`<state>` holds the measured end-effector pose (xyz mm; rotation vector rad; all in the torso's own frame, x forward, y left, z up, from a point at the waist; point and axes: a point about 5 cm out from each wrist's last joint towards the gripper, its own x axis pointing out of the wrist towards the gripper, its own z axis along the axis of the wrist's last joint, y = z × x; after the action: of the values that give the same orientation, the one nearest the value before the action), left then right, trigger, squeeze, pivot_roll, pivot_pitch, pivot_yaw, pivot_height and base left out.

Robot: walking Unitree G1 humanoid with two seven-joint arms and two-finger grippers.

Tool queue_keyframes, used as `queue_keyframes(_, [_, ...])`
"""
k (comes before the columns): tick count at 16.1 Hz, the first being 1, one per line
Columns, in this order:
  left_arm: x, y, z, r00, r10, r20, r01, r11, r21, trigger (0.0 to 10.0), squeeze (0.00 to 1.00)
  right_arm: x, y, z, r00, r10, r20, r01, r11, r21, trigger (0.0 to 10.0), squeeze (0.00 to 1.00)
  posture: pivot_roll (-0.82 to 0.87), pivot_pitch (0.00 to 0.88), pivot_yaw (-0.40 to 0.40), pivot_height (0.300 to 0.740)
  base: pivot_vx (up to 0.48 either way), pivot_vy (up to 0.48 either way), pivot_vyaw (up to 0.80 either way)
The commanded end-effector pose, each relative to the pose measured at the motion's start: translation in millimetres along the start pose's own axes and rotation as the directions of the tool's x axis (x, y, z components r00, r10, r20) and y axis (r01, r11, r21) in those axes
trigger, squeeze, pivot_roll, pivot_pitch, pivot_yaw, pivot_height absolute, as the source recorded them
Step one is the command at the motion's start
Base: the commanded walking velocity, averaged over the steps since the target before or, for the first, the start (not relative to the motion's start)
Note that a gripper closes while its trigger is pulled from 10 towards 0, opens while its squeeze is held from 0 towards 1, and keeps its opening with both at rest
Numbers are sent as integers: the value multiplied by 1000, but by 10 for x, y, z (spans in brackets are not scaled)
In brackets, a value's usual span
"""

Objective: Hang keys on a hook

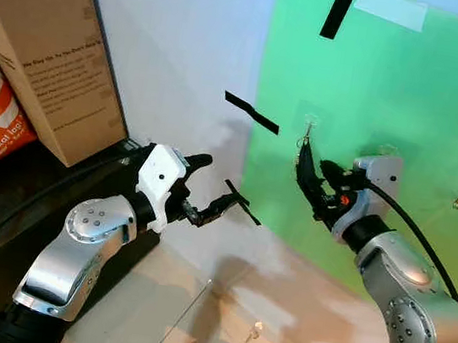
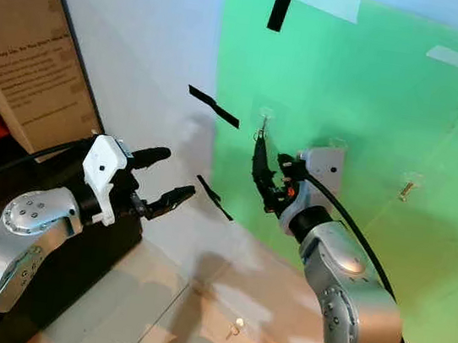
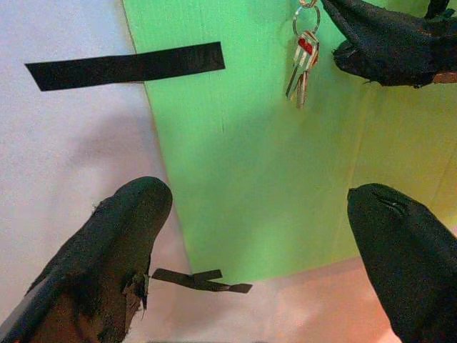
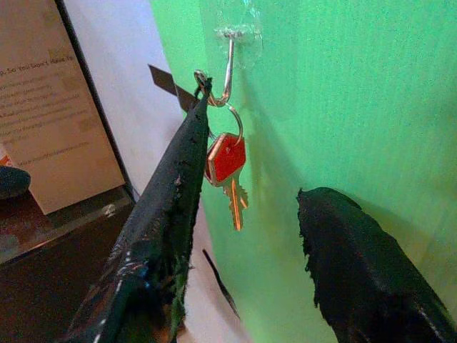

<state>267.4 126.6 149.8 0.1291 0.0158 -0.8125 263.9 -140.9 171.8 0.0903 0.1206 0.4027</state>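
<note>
Item: keys [image 4: 227, 166], hung on a clear-based wire hook [image 4: 230, 53] stuck to the green board [image 1: 409, 103]. We take the hook as our landmark.

Position: the key ring sits in the hook's bend and the keys dangle straight below it, against the board. We judge the hanging itself to be done, or very nearly so.

Right gripper [image 1: 317, 180]: just beside the hook and a little below it. Its fingers are parted and clasp nothing; one finger [image 4: 171, 214] lies alongside the ring, its tip close to the hook's bend. We cannot tell whether it touches the ring.

Left gripper [image 1: 209, 193]: well to the left of the hook, before the white wall [image 1: 188, 38], fingers spread, carrying nothing.

Step in hand, as we judge it: letting go and clearing away. To do it well we would draw the right gripper back and downward from the hook, keeping the near finger from catching the ring, which could lift off the open bend. A slow retreat would also spare the stuck-on base a sideways pull.

Appearance: a small bunch on a thin silver ring. One key has a red head and a short golden-looking blade; in the left wrist view, several slim silver blades show beside the red.
</note>
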Motion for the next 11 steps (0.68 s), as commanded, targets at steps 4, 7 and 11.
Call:
queue_keyframes(4, [5,50,27,1000,20,-3,-20,999,33,10000,0,124,-102,99,990,-128,59,124,990,63,10000,1000,-6,0,61,740,0,0,0])
queue_keyframes(7, [-3,61,26,1000,24,-3,-24,999,36,10000,0,200,-193,260,971,-217,99,194,960,203,10000,1000,-7,0,60,740,0,0,0])
queue_keyframes(11, [-18,81,25,1000,23,-7,-23,999,41,10000,0,273,-215,341,973,-213,83,175,927,331,10000,0,-6,0,58,740,0,0,0])
